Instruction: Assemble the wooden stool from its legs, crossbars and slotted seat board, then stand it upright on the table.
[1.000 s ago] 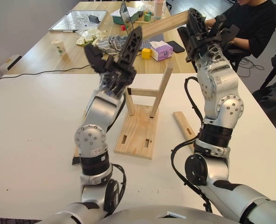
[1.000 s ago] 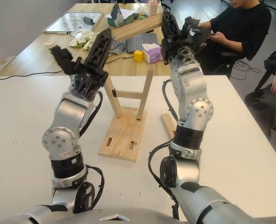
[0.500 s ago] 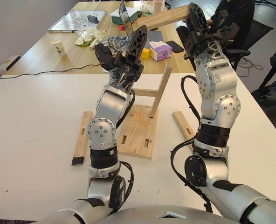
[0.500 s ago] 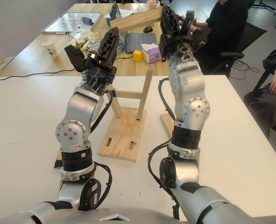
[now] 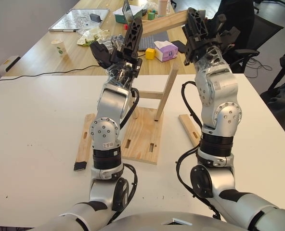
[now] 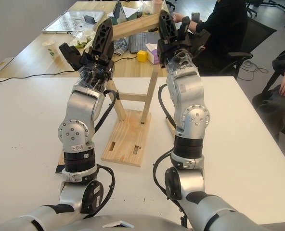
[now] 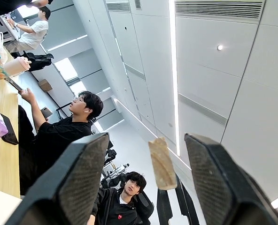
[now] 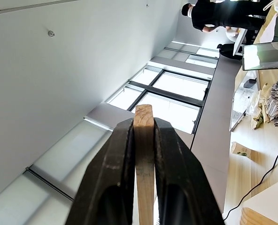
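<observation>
Overhead, a wooden bar [image 5: 162, 22] is clamped between the fingers of the right gripper [image 8: 144, 140]. The left gripper [image 7: 146, 187] is spread wide, the bar's end just beyond its fingers, untouched. The seat board [image 5: 143, 137] lies on the table [image 5: 32, 120], with two legs [image 5: 165, 94] and a crossbar [image 5: 149, 95] fitted in it.

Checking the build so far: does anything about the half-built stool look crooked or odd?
The leg standing in the seat board seems to lean outward rather than square; that splay may be intended. The right gripper holds a wooden bar tilted in the air. Nothing looks broken or spilled.
</observation>
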Motion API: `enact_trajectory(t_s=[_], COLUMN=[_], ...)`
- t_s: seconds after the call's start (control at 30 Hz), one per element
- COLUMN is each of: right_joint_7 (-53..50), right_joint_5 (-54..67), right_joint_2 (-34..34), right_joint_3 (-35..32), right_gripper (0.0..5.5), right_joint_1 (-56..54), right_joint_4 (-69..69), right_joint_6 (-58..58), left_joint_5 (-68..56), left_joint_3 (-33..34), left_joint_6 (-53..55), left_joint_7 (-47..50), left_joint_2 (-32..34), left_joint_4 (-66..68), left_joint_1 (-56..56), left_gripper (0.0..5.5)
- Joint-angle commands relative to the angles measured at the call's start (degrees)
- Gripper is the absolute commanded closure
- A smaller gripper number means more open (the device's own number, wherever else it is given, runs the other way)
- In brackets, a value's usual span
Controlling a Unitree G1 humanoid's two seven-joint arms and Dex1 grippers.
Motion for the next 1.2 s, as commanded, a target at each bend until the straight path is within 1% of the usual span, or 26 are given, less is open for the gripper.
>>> enact_trajectory(t_s=[0.03,0.13,0.2,0.27,0.4,0.43,0.47,0.5,0.6,0.7,0.87,1.07,1.2], right_joint_7=[-1.28,-1.22,-1.15,-1.20,-1.28,-1.31,-1.35,-1.39,-1.51,-1.65,-2.04,-0.07,1.34], right_joint_5=[-0.15,0.01,0.14,0.17,0.34,0.38,0.43,0.48,0.75,0.95,1.86,1.93,1.71], right_joint_2=[11.68,10.99,10.70,10.45,10.06,9.98,9.90,9.83,9.53,9.21,8.25,3.49,1.44], right_joint_3=[1.78,2.73,3.13,3.47,4.00,4.09,4.23,4.32,4.65,4.90,5.83,9.48,10.03], right_gripper=[5.12,5.12,5.12,5.12,5.12,5.12,5.12,5.12,5.12,5.12,5.12,5.12,5.12], right_joint_1=[4.21,4.32,4.33,4.51,4.87,4.93,5.00,5.04,5.20,5.32,5.99,10.65,12.47], right_joint_4=[-0.48,-0.36,-0.23,-0.40,-0.52,-0.53,-0.59,-0.61,-0.64,-0.68,-0.72,-1.47,-1.93], right_joint_6=[-2.93,-3.90,-4.50,-5.11,-5.84,-5.98,-6.09,-6.17,-6.30,-6.45,-5.19,2.41,5.66], left_joint_5=[-1.38,-1.87,-2.17,-2.08,-1.63,-1.46,-1.52,-1.61,-2.00,-2.32,-3.11,-4.88,-6.04], left_joint_3=[-2.72,-3.49,-3.54,-3.75,-3.69,-3.63,-3.59,-3.63,-3.73,-3.82,-2.27,0.92,1.84], left_joint_6=[-0.08,-0.45,-0.92,-1.60,-3.22,-3.70,-3.97,-4.16,-4.65,-5.16,-6.81,-7.19,-6.23], left_joint_7=[1.57,1.80,1.86,1.90,1.88,1.88,1.94,1.96,1.71,1.57,2.62,3.32,2.98], left_joint_2=[-7.33,-6.73,-6.38,-6.40,-6.49,-6.42,-6.33,-6.20,-6.15,-6.18,-5.56,-2.40,-1.17], left_joint_4=[-0.15,-0.81,-0.91,-1.17,-1.50,-1.48,-1.47,-1.44,-1.49,-1.86,-1.81,-0.87,-1.51], left_joint_1=[-5.73,-5.47,-5.44,-5.26,-4.89,-4.88,-4.88,-4.90,-5.04,-5.13,-6.95,-10.40,-10.89], left_gripper=[2.56,2.56,2.75,3.14,3.64,3.86,3.91,4.14,4.60,4.97,4.98,5.02,5.07])
